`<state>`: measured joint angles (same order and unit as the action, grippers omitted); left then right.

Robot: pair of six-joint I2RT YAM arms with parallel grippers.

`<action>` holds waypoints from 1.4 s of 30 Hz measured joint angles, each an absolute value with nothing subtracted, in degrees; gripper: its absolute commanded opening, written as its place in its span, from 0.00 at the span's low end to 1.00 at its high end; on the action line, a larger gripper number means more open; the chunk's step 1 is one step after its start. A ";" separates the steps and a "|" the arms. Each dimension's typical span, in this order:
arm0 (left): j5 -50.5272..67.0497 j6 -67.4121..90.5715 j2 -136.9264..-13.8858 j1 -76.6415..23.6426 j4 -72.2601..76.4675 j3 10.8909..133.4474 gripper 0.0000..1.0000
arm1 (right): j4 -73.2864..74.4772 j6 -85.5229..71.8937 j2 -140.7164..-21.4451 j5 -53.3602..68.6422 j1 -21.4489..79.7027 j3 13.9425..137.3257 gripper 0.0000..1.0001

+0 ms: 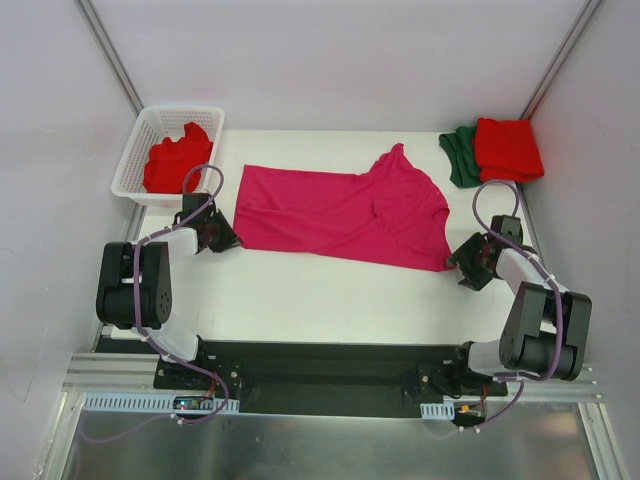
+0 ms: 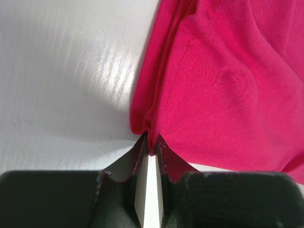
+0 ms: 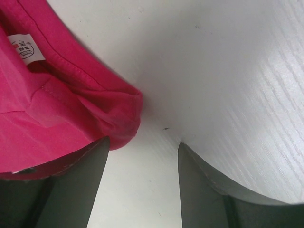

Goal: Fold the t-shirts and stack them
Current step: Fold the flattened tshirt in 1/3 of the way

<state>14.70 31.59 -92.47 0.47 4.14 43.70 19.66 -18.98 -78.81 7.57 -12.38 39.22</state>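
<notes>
A magenta-pink t-shirt (image 1: 340,210) lies partly folded across the middle of the table. My left gripper (image 1: 222,238) is at its near left corner, shut on a pinch of the pink cloth (image 2: 151,142). My right gripper (image 1: 462,262) is open at the shirt's near right corner; the pink hem (image 3: 118,118) lies by its left finger, not gripped. A white label (image 3: 26,47) shows inside the shirt. A folded red t-shirt (image 1: 508,148) lies on a folded dark green one (image 1: 460,155) at the far right. Another red t-shirt (image 1: 178,160) sits in the basket.
A white lattice basket (image 1: 135,160) stands at the far left corner of the table. White walls close in the table on left, back and right. Bare white table (image 1: 330,300) lies between the pink shirt and the arm bases.
</notes>
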 measured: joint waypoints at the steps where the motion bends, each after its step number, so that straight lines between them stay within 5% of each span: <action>1: 14.70 31.59 -92.47 0.47 4.14 43.70 0.09 | 19.46 -19.00 -78.96 7.57 -12.38 39.22 0.63; 42: 14.24 30.96 -87.02 0.47 3.38 41.54 0.10 | 21.63 -19.27 -76.16 5.34 -10.87 42.76 0.62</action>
